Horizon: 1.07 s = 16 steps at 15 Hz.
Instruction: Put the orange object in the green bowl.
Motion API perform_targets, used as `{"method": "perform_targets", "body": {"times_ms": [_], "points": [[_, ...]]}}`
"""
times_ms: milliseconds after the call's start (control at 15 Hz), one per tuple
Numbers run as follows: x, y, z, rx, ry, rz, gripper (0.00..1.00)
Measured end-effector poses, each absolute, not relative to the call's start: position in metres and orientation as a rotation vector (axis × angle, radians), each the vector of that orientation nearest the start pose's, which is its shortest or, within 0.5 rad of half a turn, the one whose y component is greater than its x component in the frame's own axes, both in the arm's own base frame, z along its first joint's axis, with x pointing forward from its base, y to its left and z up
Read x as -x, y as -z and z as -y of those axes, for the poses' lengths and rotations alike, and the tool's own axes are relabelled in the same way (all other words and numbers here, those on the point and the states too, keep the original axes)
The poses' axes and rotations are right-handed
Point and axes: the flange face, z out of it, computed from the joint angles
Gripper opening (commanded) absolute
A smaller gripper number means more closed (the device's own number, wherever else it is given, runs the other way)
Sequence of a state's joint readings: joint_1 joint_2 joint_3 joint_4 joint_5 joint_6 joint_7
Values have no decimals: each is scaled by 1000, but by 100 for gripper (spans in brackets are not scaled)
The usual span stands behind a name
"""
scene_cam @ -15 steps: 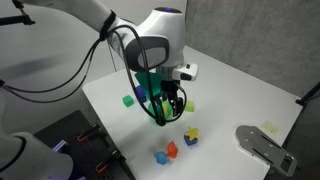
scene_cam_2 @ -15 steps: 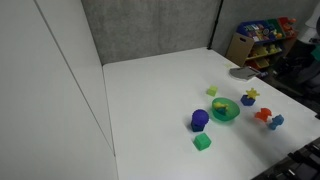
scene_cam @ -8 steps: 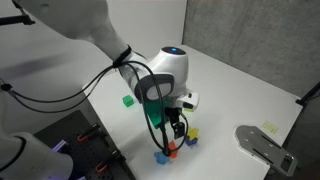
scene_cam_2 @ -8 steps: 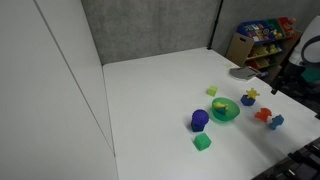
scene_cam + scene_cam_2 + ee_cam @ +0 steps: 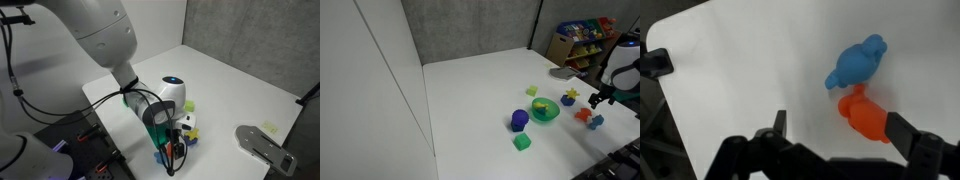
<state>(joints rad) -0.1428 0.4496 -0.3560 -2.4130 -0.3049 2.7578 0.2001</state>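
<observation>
The orange object (image 5: 862, 113) is a small orange-red animal-shaped toy lying on the white table, touching a blue animal-shaped toy. My gripper (image 5: 840, 128) is open and low over it. The orange object lies between the two fingers, closer to the right finger (image 5: 902, 130). In an exterior view the orange object (image 5: 584, 115) lies right of the green bowl (image 5: 545, 111), and my gripper (image 5: 595, 101) hangs just above it. In the other exterior view my gripper (image 5: 173, 152) and arm hide the toy and most of the bowl.
A dark blue block with a purple ball on top and a small green cube (image 5: 522, 142) stand left of the bowl. A yellow star piece (image 5: 569, 96) lies behind it and also shows in an exterior view (image 5: 193, 134). A grey metal fixture (image 5: 263, 146) sits at the table's corner.
My gripper has moved from over the bowl towards the table's near edge and dropped down to above the orange object. The blocks and the bowl have not moved.
</observation>
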Motion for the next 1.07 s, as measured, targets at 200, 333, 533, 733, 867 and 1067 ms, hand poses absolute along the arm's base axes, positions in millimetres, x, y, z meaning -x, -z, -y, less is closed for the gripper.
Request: {"method": "perform_targets", "body": {"times_ms": [200,333,533,733,867,1067], "points": [[-422,-105,230,3332,-283,-641,100],[-427,-95,227,3318,-292,-667,100],[-436,-93,222,3268,-270,-721,100],[-440,-95,223,3233,-273,-738,100],[-439,-93,222,3233,-279,-736,100],[-439,-93,221,3234,-276,-731,100]]}}
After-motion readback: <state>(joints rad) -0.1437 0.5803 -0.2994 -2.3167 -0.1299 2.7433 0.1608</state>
